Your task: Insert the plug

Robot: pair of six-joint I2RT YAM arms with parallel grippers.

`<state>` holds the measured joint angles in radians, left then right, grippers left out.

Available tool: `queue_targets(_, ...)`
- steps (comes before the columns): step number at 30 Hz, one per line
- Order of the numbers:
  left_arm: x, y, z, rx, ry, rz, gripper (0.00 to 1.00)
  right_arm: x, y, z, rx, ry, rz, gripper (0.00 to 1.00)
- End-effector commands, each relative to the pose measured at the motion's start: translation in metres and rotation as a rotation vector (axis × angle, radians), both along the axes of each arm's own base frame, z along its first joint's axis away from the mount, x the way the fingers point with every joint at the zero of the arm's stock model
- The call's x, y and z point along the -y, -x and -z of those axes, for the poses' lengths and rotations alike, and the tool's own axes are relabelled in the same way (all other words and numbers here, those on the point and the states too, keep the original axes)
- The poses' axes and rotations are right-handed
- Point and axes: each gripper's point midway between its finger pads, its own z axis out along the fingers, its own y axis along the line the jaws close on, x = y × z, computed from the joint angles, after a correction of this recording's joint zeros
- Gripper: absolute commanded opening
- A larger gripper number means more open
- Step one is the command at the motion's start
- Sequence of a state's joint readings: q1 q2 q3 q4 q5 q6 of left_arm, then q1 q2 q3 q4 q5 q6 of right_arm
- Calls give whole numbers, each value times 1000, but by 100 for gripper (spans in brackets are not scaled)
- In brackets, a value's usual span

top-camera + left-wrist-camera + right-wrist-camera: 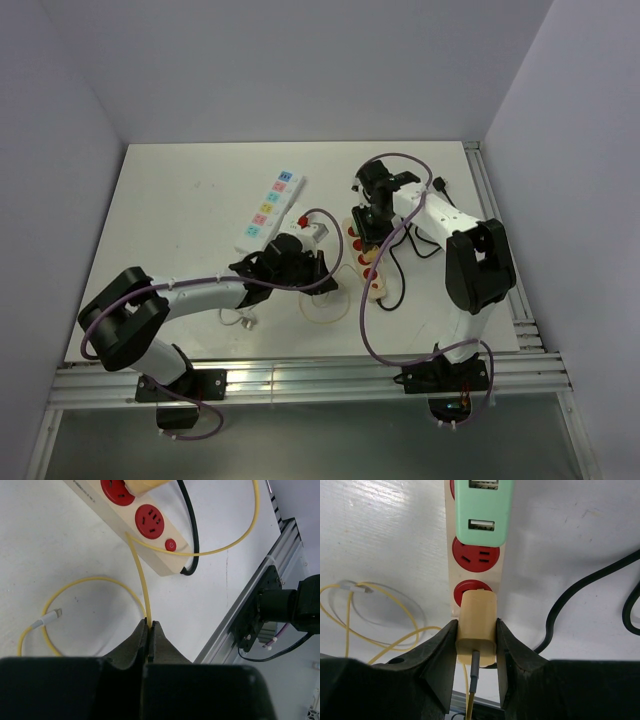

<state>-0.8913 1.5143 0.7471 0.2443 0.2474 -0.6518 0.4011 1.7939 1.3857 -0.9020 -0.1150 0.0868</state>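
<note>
A cream power strip (373, 283) with red sockets lies on the white table. My right gripper (476, 630) is shut on a cream plug (477, 611). The plug's front end sits at a red socket (468, 586) of the strip (451, 555); how deep it sits is hidden. A thin yellow cable (469, 700) leaves the plug's back. My left gripper (149, 624) is shut on that yellow cable (137, 570), a short way from the strip (155, 555). In the top view my left gripper (312, 260) is just left of the strip and my right gripper (368, 238) is over it.
A mint USB adapter (483, 510) sits in the strip beyond the plug. The strip's black cord (568, 596) curves to the right. The yellow cable's loose white connector (46, 618) lies on the table. A white power strip (270, 208) lies at the back left. An aluminium rail (250, 605) edges the table.
</note>
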Motion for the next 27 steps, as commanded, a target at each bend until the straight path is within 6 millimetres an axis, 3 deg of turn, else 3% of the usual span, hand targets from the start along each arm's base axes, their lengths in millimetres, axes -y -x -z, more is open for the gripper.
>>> queue_targets(1,1,5,-10,12,28,6,0,-2,-3,-2,0,-16,-15,0)
queue_targets(12,5,2,-10,16,14,5,0,-5,-2,-32,71,-65,-3,0)
queue_targets(27,11,3,-15,24,11,7,0,5,4,-15,38,-10,20,0)
